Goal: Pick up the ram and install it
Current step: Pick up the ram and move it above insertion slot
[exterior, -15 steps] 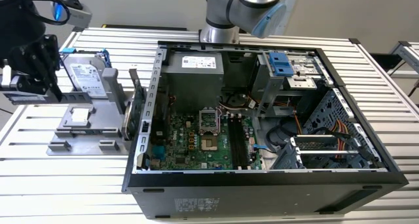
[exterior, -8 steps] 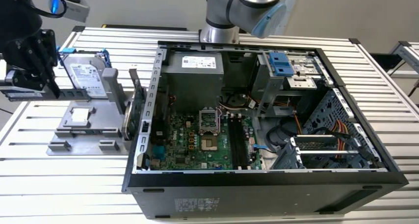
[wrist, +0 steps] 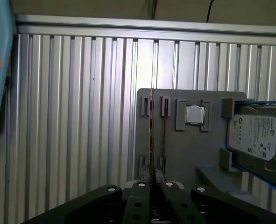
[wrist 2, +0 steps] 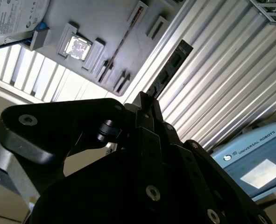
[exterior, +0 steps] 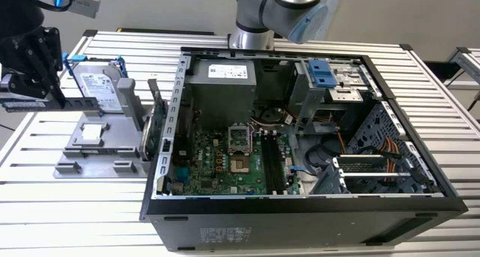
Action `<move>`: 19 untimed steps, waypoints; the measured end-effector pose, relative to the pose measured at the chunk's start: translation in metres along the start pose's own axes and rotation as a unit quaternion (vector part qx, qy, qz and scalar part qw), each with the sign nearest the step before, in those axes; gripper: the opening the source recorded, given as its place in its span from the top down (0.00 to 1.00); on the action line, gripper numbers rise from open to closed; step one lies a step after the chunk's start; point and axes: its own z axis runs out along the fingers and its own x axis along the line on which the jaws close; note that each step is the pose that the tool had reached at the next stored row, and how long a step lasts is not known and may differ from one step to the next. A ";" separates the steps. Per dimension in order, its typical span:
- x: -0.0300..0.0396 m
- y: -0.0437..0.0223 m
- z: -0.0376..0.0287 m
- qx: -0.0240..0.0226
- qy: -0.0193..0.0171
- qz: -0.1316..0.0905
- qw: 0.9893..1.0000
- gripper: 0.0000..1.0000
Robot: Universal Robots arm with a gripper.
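The ram [exterior: 71, 104] is a long dark stick held level above the table at the exterior view's left, with my gripper [exterior: 45, 97] shut on it. In the second wrist view the ram [wrist 2: 173, 63] juts out past the gripper [wrist 2: 147, 106]. The first wrist view shows the ram [wrist: 152, 133] edge-on, rising from the closed gripper [wrist: 154, 185]. The ram hangs over the near side of the grey fixture plate [exterior: 98, 156]. The open computer case [exterior: 300, 212] lies to the exterior view's right, with dark memory slots [exterior: 271, 162] on its green motherboard.
A silver hard drive [exterior: 99, 85] with blue brackets stands on the fixture plate, close behind the ram. A small processor chip [exterior: 91, 132] lies on the plate, and a green expansion card [exterior: 154, 127] stands at its case-side edge. A pale blue teach pendant [wrist 2: 254, 161] lies on the slatted table [exterior: 67, 212].
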 end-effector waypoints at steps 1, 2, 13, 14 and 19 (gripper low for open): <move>0.0000 0.0000 -0.0008 0.000 0.000 0.000 1.000 1.00; 0.0000 0.0001 -0.0015 0.000 0.000 0.000 1.000 1.00; 0.0000 -0.0018 -0.0026 0.000 0.000 0.000 1.000 1.00; 0.0000 -0.0026 -0.0026 0.000 0.000 0.000 1.000 1.00; 0.0001 -0.0069 -0.0027 0.000 0.000 0.000 1.000 1.00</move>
